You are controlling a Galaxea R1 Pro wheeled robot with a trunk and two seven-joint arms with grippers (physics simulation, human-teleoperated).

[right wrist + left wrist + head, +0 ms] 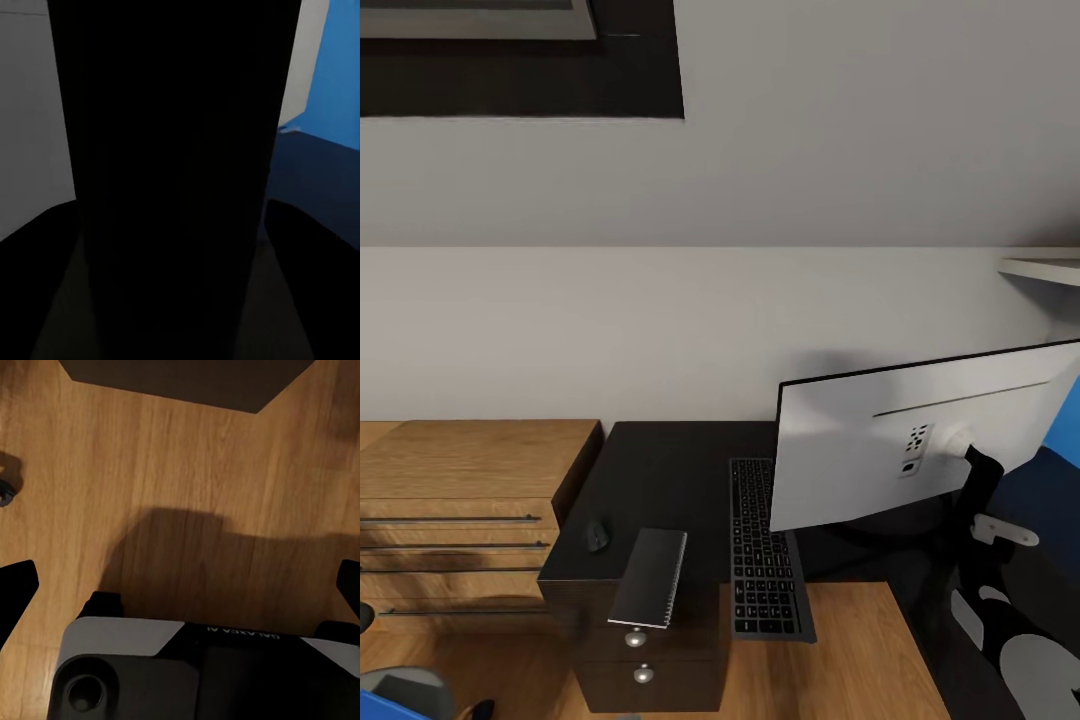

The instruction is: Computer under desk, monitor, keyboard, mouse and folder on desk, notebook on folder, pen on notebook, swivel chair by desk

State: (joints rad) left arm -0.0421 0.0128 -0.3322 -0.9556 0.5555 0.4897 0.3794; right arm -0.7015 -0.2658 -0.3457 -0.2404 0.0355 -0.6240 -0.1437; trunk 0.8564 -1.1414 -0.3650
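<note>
The desk (660, 470) serves as the landmark: a matte black slab on a black drawer pedestal with round silver knobs (635, 637), butted against a pale wall; over it the right gripper holds the monitor (900, 440) with its smooth white back towards the head camera and a dark stand (978, 490) running down from the mount, which suggests the screen faces away from the robot and will probably need turning; just beside the monitor, towards the desk's middle, the keyboard (765, 545) lies flat, a long slim dark grey bar of black keys whose near end juts past the desk's front edge, so it looks set down rather than squared up; further along the desk from the keyboard the notebook (650, 577) rests, thin, grey-covered and ridged along one side, also overhanging the front edge above the drawers; a small dark rounded mouse (597, 535) sits near the notebook, closer to the desk's outer end; beyond that end stands a light-wood chest (470, 500) with long bar handles; a bright blue patch shows behind the monitor's far side, and I cannot tell what it is; the left gripper (180, 585) hangs over glossy wood-grain floor (187, 472), its black fingers (15, 585) spread wide with nothing between them; the right wrist view is taken up by a broad black upright shape, perhaps the stand, and the right gripper grips it.
</note>
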